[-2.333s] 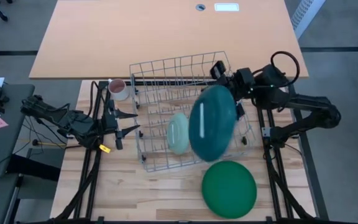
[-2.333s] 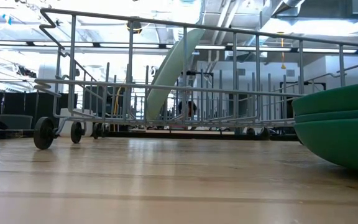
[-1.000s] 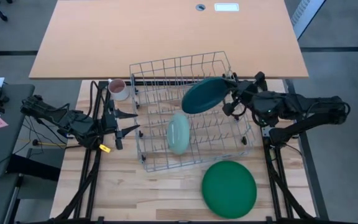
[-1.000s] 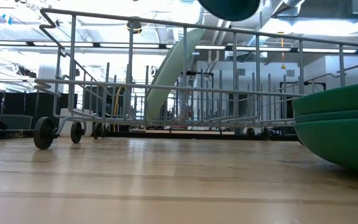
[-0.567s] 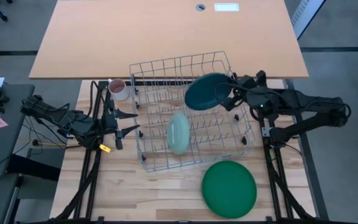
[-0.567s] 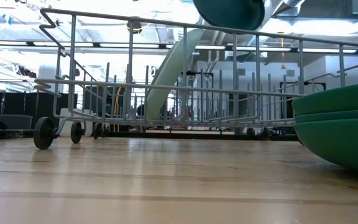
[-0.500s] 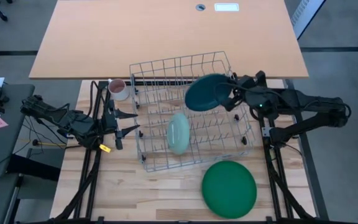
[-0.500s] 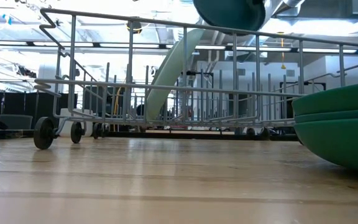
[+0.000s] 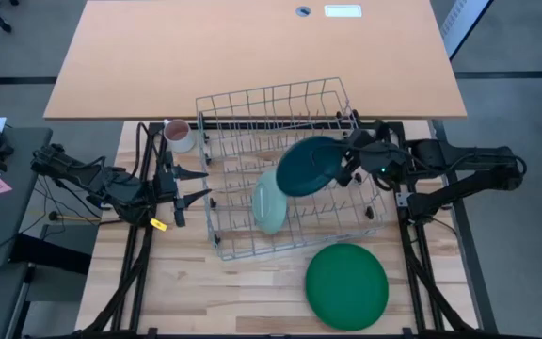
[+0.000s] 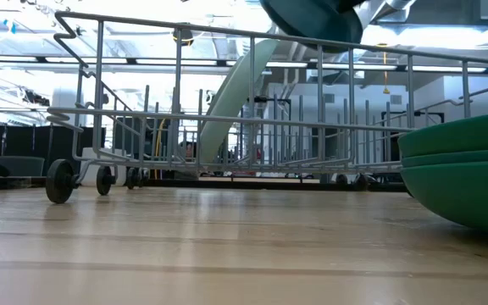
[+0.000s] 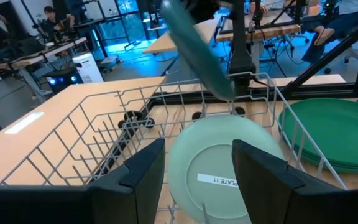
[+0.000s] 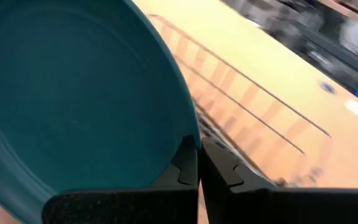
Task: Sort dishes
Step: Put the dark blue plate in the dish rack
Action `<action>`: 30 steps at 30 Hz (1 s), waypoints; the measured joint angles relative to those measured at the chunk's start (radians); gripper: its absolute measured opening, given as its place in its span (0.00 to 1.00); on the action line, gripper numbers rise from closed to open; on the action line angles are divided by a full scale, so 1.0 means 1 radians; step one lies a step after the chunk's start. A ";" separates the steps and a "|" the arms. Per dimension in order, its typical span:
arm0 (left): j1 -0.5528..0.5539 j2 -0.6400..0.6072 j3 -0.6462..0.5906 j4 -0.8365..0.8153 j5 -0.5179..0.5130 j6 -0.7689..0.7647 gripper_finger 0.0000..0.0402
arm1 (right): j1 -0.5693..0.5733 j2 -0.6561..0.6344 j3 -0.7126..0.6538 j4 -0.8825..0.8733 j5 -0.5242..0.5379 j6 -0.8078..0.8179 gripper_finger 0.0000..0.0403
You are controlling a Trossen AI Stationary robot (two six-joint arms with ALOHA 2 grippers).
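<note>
Nearest, at the table's front right, the stack of dark green plates lies untouched. Behind it stands the wire rack, with the pale mint plate upright in its slots. The teal plate has come down and leftward over the last second; it now hangs tilted above the rack's middle, just right of the mint plate, its rim pinched by the closed right pincer. That still leaves it too high to slot in. At the far left the left pincer waits half open and empty beside the mug.
</note>
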 joint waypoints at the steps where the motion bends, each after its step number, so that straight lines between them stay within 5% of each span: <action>1: 0.000 0.000 0.000 0.000 0.000 0.000 0.45 | 0.000 0.001 0.000 0.023 -0.036 -0.042 0.01; 10: 0.000 0.000 0.000 0.000 0.000 0.000 0.45 | -0.065 -0.027 0.000 0.239 -0.469 -0.360 0.01; 17: 0.000 0.000 0.000 0.000 0.000 0.001 0.45 | -0.100 -0.027 0.000 0.404 -1.003 -0.588 0.01; 23: 0.000 0.002 0.000 0.000 0.000 0.001 0.45 | -0.173 -0.028 -0.033 0.617 -1.430 -0.612 0.01; 30: 0.000 0.026 0.000 -0.002 0.000 0.005 0.45 | -0.237 -0.026 -0.172 0.798 -1.563 -0.576 0.01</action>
